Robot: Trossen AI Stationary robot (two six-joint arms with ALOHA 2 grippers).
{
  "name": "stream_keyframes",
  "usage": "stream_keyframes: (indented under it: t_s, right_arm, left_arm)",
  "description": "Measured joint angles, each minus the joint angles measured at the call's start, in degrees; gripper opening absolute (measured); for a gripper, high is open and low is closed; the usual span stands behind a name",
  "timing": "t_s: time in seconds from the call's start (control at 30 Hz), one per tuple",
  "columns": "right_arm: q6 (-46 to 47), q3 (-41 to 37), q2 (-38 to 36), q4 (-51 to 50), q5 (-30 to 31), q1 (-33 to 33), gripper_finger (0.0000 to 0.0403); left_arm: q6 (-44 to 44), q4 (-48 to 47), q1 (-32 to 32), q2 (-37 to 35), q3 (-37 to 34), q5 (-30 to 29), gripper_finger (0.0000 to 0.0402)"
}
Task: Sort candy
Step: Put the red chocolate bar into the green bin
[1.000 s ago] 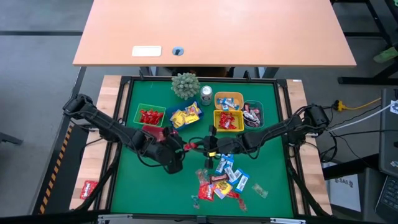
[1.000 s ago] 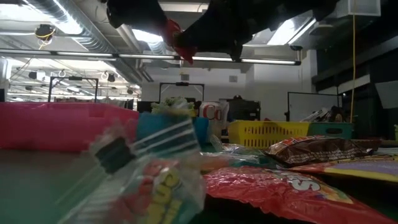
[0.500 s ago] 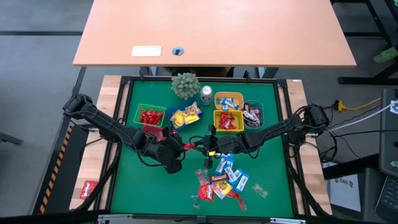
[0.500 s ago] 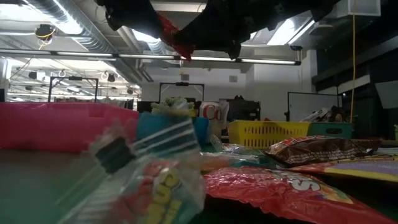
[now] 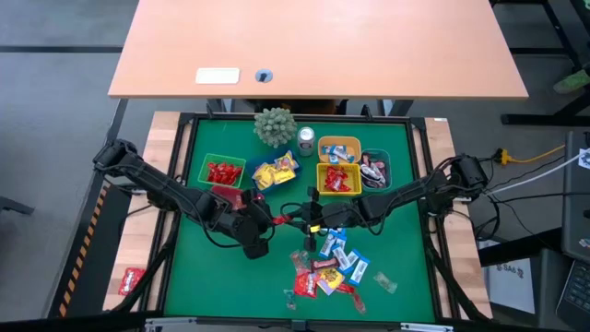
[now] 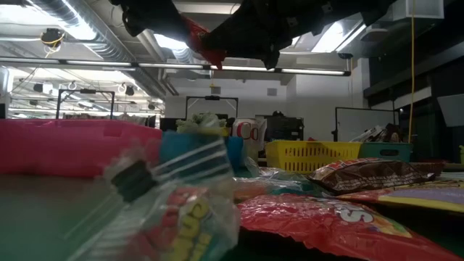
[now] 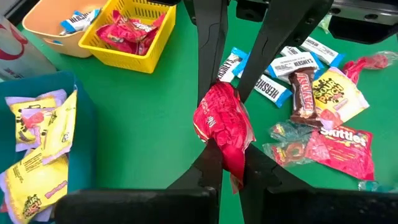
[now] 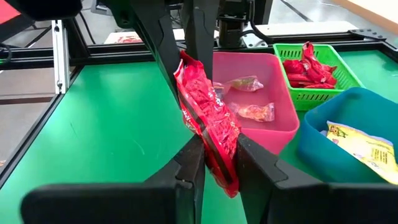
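Now both hands, left hand [image 7: 225, 163] and right hand [image 8: 219, 163], are clamped on one red candy [image 7: 222, 124] above mid-table, so a tug either way could tear it or drop it.

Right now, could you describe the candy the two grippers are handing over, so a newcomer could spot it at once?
Start at the green mat and find where the two dark arms meet at its middle. Between the left gripper and the right gripper hangs a shiny red packet. Unlike the loose candy pile, it is off the mat, pinched by both grippers.
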Motion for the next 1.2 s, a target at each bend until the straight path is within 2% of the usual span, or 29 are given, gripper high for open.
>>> stream_keyframes:
  t_s: [0.17,0.43,0.6,0.97,1.2]
  right_arm:
    - [0.0,0.0,0.0,0.0,-0.5,0.0,0.0082]
    - [-0.4,0.0,0.0,0.1,-0.5,0.0,0.0169]
    - [-0.5,0.0,-0.9,-2.6,-0.5,0.0,0.0204]
    - [-0.5,0.0,-7.6,-17.7,-0.6,0.0,0.0211]
    - [-0.5,0.0,-7.6,-23.9,-0.6,0.0,0.0211]
  left_arm:
    - [-0.3,0.0,0.0,0.0,0.0,0.1,0.0016]
    - [-4.9,-0.4,1.2,0.0,0.0,3.0,0.0016]
    - [-5.2,-5.3,4.1,-0.3,0.0,8.2,0.0016]
    - [-6.1,-30.6,13.5,-0.3,-0.1,8.7,0.0016]
    - [-3.1,-37.4,18.4,-1.9,-0.1,8.2,0.0016]
